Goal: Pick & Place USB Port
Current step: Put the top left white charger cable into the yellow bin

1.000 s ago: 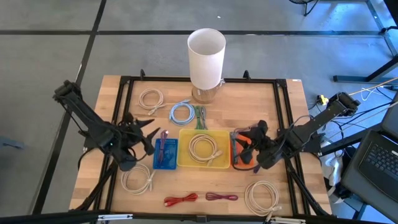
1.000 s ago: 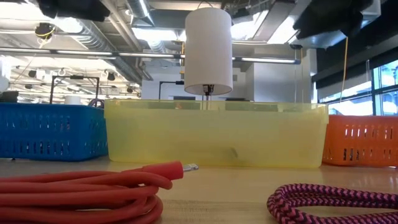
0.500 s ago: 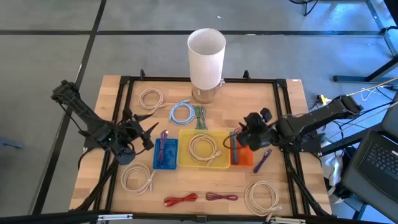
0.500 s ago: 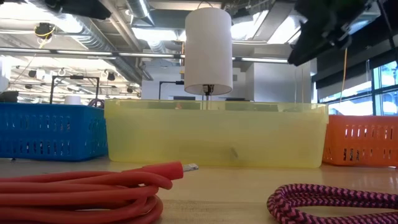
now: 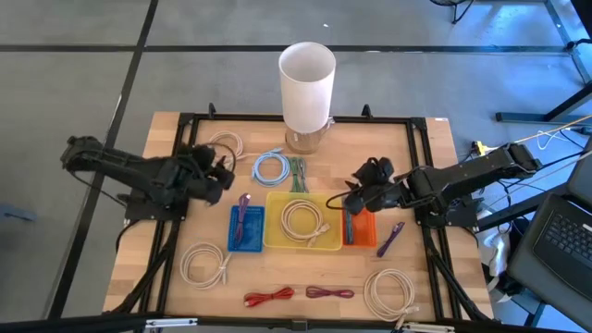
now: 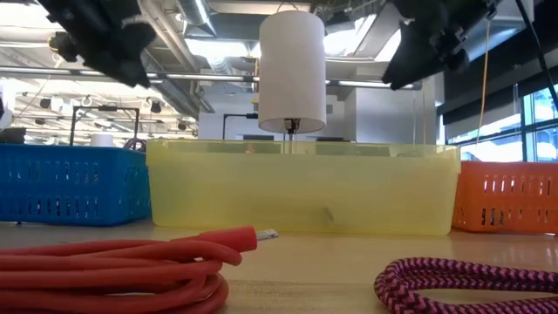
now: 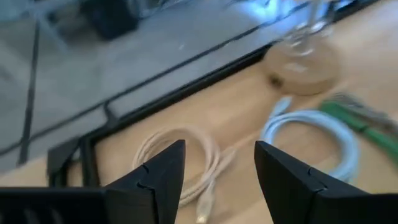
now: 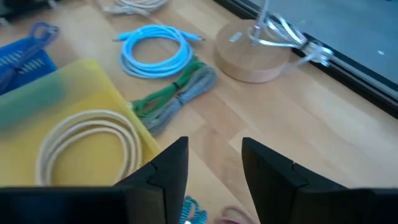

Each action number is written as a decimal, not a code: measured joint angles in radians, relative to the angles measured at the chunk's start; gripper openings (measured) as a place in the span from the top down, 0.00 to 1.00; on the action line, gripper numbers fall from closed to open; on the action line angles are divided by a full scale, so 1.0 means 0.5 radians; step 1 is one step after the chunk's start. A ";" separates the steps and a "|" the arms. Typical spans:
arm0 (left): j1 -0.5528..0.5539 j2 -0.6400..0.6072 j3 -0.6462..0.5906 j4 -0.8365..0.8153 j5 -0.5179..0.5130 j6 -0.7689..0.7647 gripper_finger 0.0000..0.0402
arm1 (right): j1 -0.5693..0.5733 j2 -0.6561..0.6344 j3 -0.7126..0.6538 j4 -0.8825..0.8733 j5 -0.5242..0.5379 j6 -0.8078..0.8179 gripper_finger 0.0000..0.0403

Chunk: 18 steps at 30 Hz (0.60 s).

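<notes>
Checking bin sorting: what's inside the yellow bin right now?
The yellow bin holds one coiled cream cable, lying flat, seen from above. Nothing else shows inside. In the low view its cloudy wall hides the contents.

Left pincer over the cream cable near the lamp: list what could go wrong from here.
1. The left pincer hangs open beside the coiled cream cable; closing on one loop could drag the whole coil instead of lifting it cleanly.
2. The light blue cable and the lamp base lie close by, so a wide sweep might snag or knock them.
3. The right pincer hovers open over bare table just behind the orange basket, next to the yellow bin; both arms reaching inward could crowd each other.
</notes>
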 joint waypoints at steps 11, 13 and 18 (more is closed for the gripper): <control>0.756 0.259 0.000 0.140 0.632 0.728 0.55 | 0.000 0.000 0.000 0.174 -0.039 -0.111 0.62; 0.859 0.336 0.000 0.241 0.751 0.926 0.55 | 0.000 0.000 0.000 0.178 -0.051 -0.112 0.62; 1.078 0.543 0.000 0.560 1.063 1.428 0.55 | 0.000 0.000 0.000 0.189 -0.088 -0.113 0.62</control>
